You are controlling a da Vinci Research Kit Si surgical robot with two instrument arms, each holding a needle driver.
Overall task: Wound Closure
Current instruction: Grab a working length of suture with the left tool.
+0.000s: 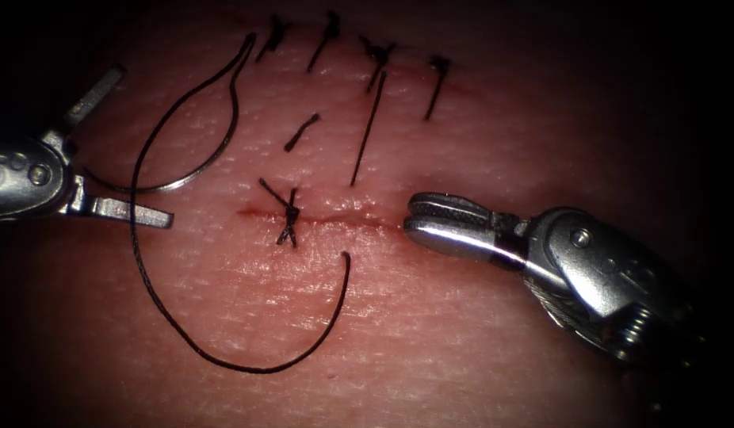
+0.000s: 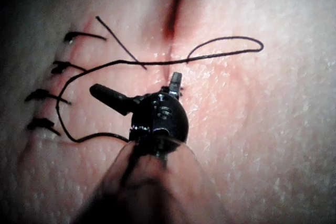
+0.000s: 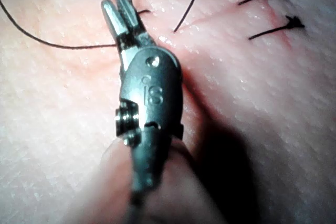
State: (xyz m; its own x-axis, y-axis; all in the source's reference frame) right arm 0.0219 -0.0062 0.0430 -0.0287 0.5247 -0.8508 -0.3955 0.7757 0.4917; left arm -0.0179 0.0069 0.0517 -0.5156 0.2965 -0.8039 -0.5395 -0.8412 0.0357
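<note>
My left tool (image 1: 135,150) is at the left of the tissue (image 1: 430,349) with its jaws spread wide and nothing gripped. The curved needle (image 1: 194,170) lies flat on the tissue, not in it. One end rests between those open jaws near the hinge, and the other end curves up to the far stitches. Black thread (image 1: 224,364) runs from the needle in a large loop and goes into the tissue on the near side of the cut (image 1: 351,223). A knotted stitch (image 1: 288,214) sits on the cut. My right tool (image 1: 410,219) is just right of the knot with its jaws together, holding nothing. The wrist views show my left tool (image 2: 135,82) open and my right tool (image 3: 119,6) shut.
Several finished stitches (image 1: 379,54) line the far edge of the tissue. One loose cut piece of thread (image 1: 368,131) and the tail of the needle's thread lie between them and the cut. A little red fluid (image 1: 252,212) marks the cut's left end.
</note>
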